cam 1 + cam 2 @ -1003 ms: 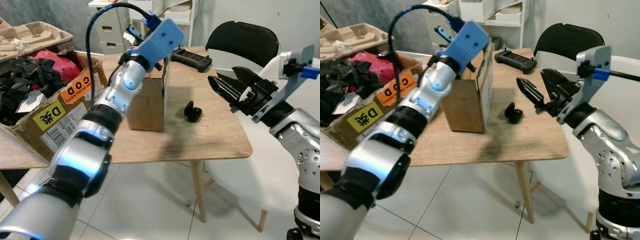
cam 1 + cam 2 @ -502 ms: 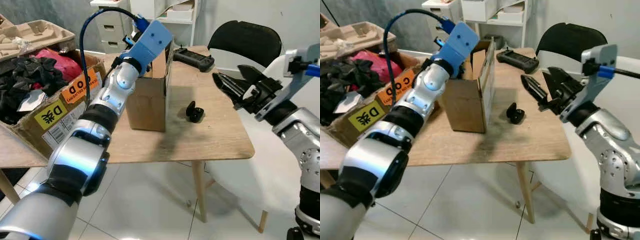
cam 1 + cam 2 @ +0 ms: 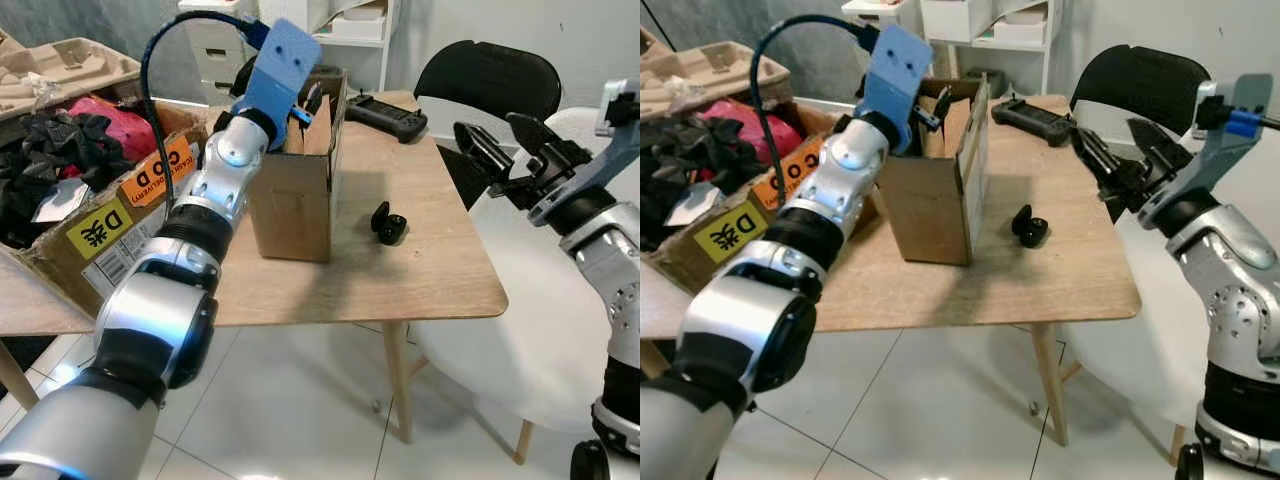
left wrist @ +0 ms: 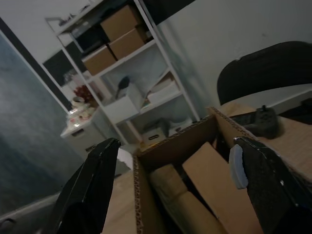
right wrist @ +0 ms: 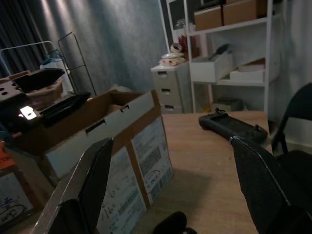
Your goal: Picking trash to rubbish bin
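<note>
We hold our left gripper [image 4: 170,190], fingers apart and empty, just over the open cardboard box [image 3: 295,195] serving as bin, while our right gripper [image 3: 505,155], fingers also spread, hovers beyond the small black trash [image 3: 387,224] on the table [image 3: 440,280].

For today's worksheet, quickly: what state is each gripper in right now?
Left gripper: open, holding nothing, over the open cardboard box.
Right gripper: open, holding nothing, beside the wooden table.
</note>
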### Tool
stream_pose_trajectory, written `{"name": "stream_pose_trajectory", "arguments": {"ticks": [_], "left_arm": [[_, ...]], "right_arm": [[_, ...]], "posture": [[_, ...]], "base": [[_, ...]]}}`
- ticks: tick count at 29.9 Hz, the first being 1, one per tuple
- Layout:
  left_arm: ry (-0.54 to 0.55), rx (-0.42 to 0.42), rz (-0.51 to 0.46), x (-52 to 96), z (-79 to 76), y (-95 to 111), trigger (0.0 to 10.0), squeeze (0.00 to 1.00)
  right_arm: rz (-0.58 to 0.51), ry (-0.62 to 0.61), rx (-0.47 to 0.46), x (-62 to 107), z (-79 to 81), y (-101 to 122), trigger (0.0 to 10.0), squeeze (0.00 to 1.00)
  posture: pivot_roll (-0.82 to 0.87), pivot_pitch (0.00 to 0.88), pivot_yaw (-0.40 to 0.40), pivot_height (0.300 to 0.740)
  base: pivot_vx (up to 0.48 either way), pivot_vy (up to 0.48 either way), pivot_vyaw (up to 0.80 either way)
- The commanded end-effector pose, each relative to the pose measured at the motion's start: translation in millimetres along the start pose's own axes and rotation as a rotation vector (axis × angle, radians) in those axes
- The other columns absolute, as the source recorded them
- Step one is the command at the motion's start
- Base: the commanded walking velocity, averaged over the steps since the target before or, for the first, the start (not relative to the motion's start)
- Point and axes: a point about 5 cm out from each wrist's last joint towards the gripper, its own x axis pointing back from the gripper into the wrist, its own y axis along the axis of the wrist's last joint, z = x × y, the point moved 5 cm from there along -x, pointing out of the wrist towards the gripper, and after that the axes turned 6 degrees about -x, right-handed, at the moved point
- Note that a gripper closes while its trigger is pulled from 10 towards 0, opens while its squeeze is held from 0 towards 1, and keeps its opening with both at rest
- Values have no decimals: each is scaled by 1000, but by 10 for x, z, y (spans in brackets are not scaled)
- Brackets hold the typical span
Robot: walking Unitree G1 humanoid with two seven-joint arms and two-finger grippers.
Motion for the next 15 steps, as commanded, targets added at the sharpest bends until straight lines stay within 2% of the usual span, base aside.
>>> {"name": "stream_pose_trajectory", "arguments": {"ticks": [1,2,3,4,7,9,10,11,12,13,14,15], "left_arm": [[0,33,-13,-13,45,59,10000,1000],[-3,79,-21,-9,72,69,10000,1000],[-3,79,-21,-9,72,69,10000,1000],[-10,127,-32,-4,97,83,10000,0],[-19,172,-46,2,120,99,10000,0],[-66,338,-95,26,156,150,10000,0],[-102,459,-119,45,179,166,10000,0],[-133,545,-136,65,202,171,10000,0],[-152,592,-145,80,216,173,10000,0],[-152,592,-145,80,216,173,10000,0],[-160,685,-154,93,261,168,10000,0],[-160,685,-154,93,261,168,10000,0]], "right_arm": [[-37,-12,2,-6,-19,71,10000,0],[-54,-26,-2,-9,-45,97,10000,0],[-54,-26,-2,-9,-45,97,10000,0],[-79,-43,-12,-10,-80,139,10000,0],[-106,-60,-19,-8,-115,188,10000,0],[-196,-68,-67,15,-158,345,10000,0],[-234,-61,-90,33,-158,407,10000,0],[-255,-54,-104,45,-152,440,10000,0],[-264,-50,-109,51,-148,453,10000,0],[-264,-50,-109,51,-148,453,10000,0],[-261,-45,-107,54,-137,439,10000,0],[-261,-45,-107,54,-137,439,10000,0]], "posture": [[-147,110,101,740],[-145,109,100,740],[-145,109,100,740],[-142,108,99,740],[-142,108,99,740],[-139,109,99,740],[-138,111,100,740],[-138,112,101,740],[-138,112,101,740],[-138,112,101,740],[-136,114,103,740],[-136,114,103,740]], "base": [[0,0,0],[0,0,0],[0,0,0],[0,0,0],[0,0,0],[0,0,0],[0,0,0],[0,0,0],[0,0,0],[0,0,0],[0,0,0],[0,0,0]]}}
